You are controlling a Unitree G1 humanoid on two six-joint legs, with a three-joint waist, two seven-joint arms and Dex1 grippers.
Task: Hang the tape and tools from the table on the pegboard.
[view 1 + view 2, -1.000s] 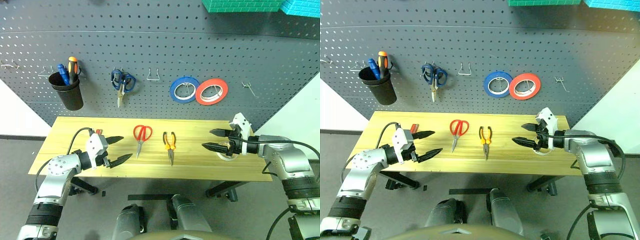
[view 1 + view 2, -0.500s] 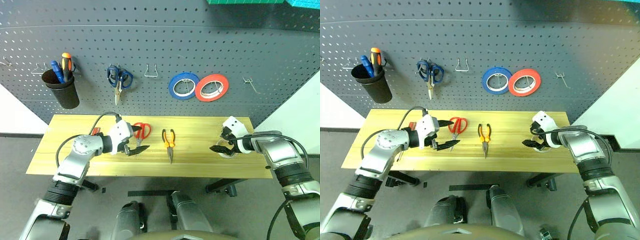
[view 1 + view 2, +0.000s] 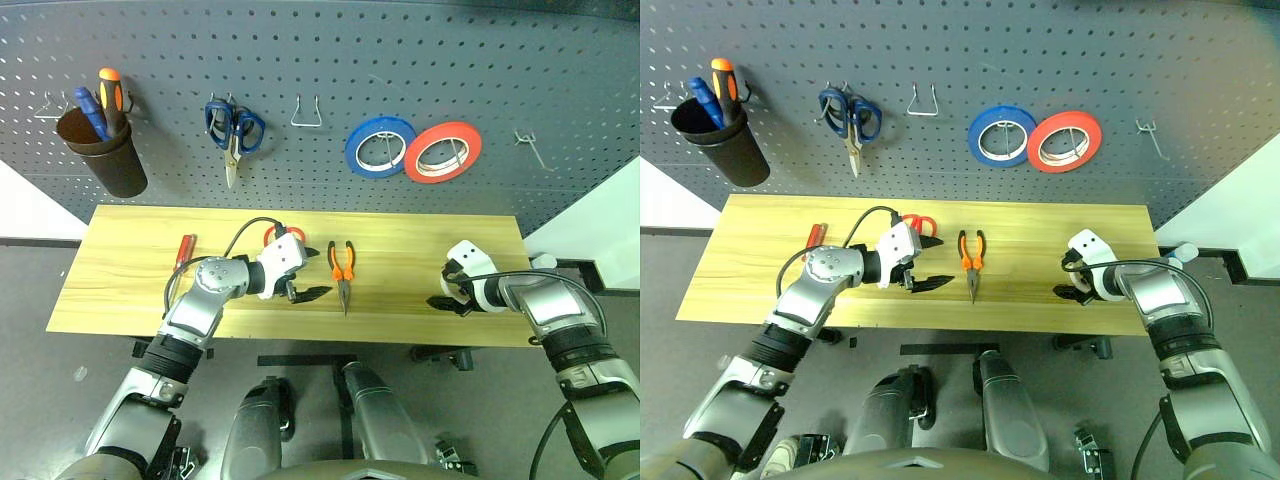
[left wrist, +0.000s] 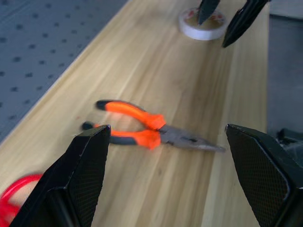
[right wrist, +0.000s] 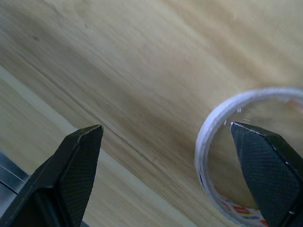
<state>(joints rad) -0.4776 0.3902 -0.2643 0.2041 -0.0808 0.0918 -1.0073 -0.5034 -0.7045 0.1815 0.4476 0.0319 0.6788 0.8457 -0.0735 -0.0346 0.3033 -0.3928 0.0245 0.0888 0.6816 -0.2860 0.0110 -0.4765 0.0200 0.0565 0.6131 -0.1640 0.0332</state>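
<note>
Pliers (image 4: 156,134) on table (image 3: 130,290), between open left pincer (image 4: 165,184) fingers.

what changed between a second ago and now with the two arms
The left gripper swung right along the table, from near the red screwdriver to above the red scissors, fingers open toward the pliers. The right gripper dipped down onto the white tape, one finger inside the ring, not closed. Nothing was taken hold of. Tools and tape stayed put; the pegboard items are unchanged.
</note>
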